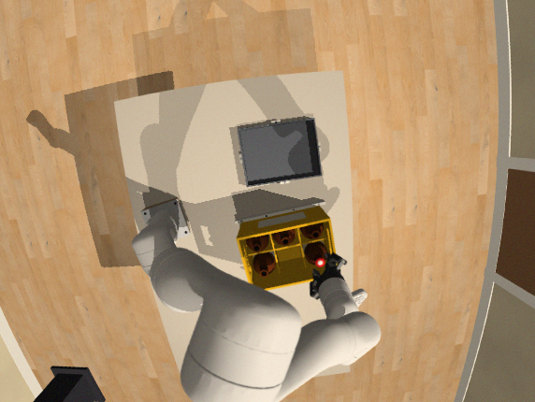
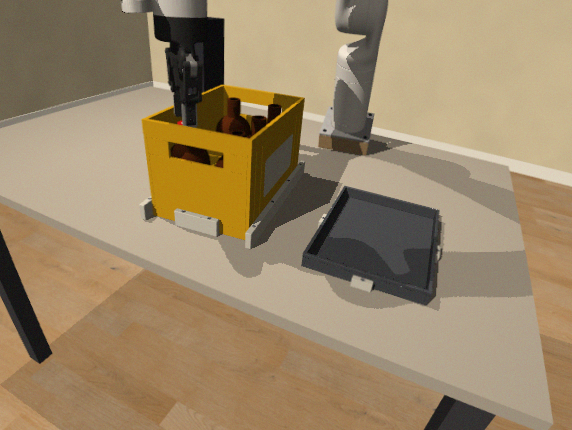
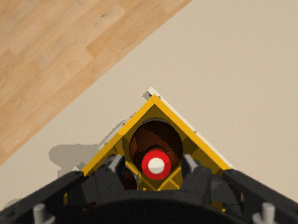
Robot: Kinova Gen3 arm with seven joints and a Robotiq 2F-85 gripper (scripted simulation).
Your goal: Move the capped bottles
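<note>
Gripper centred above the capped bottle, bottle axis vertical.

In the wrist view the gripper (image 3: 156,172), half open and holding nothing, brackets the glossy red cap (image 3: 156,164) of a brown capped bottle (image 3: 150,140) upright in the yellow crate's (image 3: 197,136) corner cell at lower centre; the dark flat-walled tray (image 2: 320,239) lies well apart.

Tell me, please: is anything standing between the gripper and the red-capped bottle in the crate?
Nothing visible does. The open gripper hangs directly over the red-capped bottle in a corner cell of the crate, fingers on either side of the cap.
</note>
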